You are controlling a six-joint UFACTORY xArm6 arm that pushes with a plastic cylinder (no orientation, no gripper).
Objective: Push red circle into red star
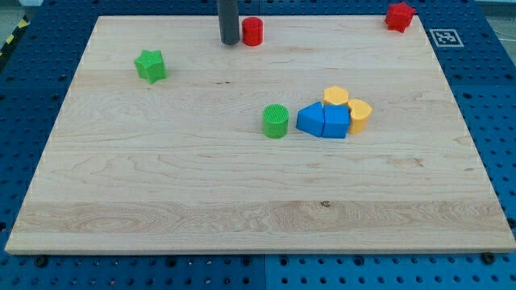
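Board: the wooden table top (161,201) fills most of the view, lying on a blue pegboard (492,121); my tip stands near its edge at the view's top, left of centre.
Marker: a black-and-white square tag (445,37) sits on the pegboard, far toward the view's right of my tip, just past the board's corner.
My tip (230,43): the lower end of a plain dark rod resting on the board; it has no jaws to spread or press together, and it holds nothing.
Blue blocks: two angular blue blocks (324,121) touching each other, toward the view's bottom and right of my tip, well apart from it.
Yellow blocks: a yellow hexagon-like block (336,97) and a second yellow block (359,115), touching the blue pair on its far side from my tip.
Green star (150,65): toward the view's left of my tip and slightly lower, well apart.
Red star (398,16): far toward the view's right of my tip, near the board's top right corner, well apart from the red circle.
Green circle (275,121): toward the view's bottom of my tip, a little right, just beside the blue pair.
Red circle (252,31): just beside my tip on the view's right; whether they touch, I cannot tell.
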